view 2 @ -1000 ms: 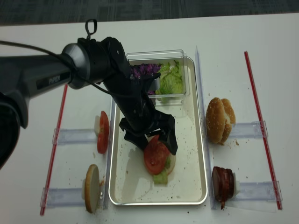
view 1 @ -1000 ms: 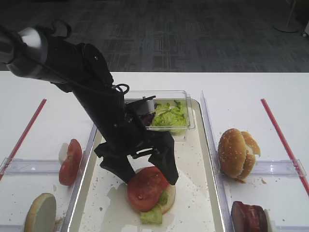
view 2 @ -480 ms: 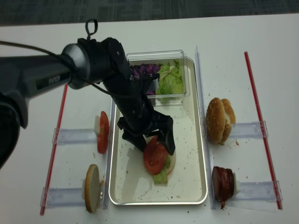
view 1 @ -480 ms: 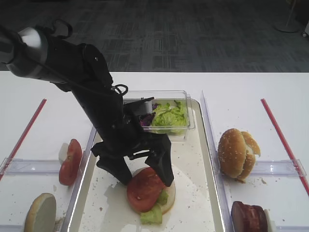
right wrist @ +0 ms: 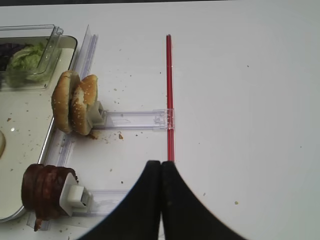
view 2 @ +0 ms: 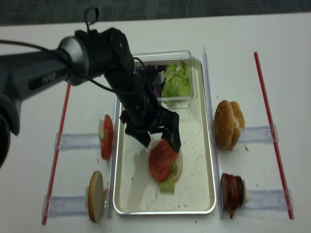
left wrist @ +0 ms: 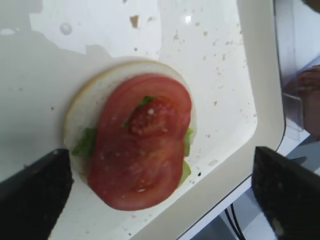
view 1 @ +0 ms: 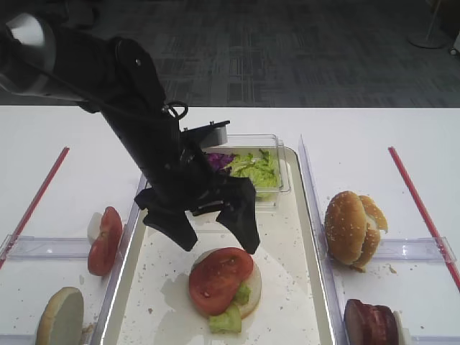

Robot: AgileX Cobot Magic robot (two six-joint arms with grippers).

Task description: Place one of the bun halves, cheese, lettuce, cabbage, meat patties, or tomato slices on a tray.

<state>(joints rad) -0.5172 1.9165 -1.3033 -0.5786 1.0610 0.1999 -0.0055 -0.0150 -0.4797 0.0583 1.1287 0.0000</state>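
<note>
We see a white worktop [view 1: 374,136] backed by dark carpet, carrying the tray [view 1: 312,287] at its centre. On the tray floor sits a stack: a bun half [left wrist: 90,100] cut face up, lettuce [view 1: 226,320] at its edges, and a tomato slice [view 1: 215,279] on top. The left gripper [view 1: 215,241] hangs just above this stack with its fingers [view 1: 244,226] spread wide and nothing between them — the slice lies free. The right gripper [right wrist: 161,200] rests over bare worktop, fingers pressed together, holding nothing. In our judgement the placement is complete, and the risks concern clearing the arm away. The slice overhangs the bun slightly toward the left, so a fingertip brushing it could slide it off or tip the stack. The clear tub [view 1: 277,169] of lettuce and purple cabbage [view 1: 219,159] stands just behind the arm; a careless swing could knock it. More tomato slices [view 1: 104,241] stand upright in a holder at the tray's left, close to any leftward path.
</note>
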